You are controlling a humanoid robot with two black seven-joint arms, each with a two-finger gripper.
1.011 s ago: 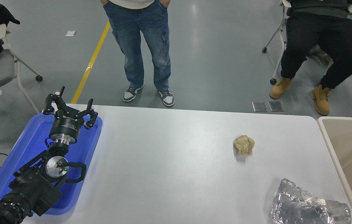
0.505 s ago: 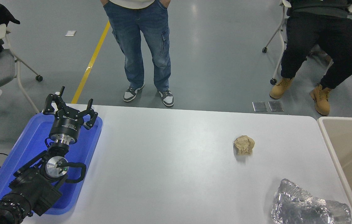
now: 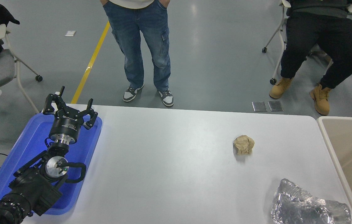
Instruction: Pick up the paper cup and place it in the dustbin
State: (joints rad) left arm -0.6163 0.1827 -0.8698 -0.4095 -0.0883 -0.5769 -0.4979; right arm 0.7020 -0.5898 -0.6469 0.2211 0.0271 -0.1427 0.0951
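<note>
You have no small white paper cup to aim at: none shows on the white table (image 3: pixel 176 161), and the visible part of the large beige plastic dustbin (image 3: pixel 328 137) at the table's right end looks bare, though most of it runs out of view. The right arm is out of view too. Your left hand (image 3: pixel 70 109) hangs parked above the shallow blue tray (image 3: pixel 30 137), fingers spread and empty. Judged from this, the drop may be done; confirm the cup sits inside the bin. Leave the crumpled brown paper ball (image 3: pixel 243 144) and crinkled silver foil bag (image 3: pixel 309 205) alone.
</note>
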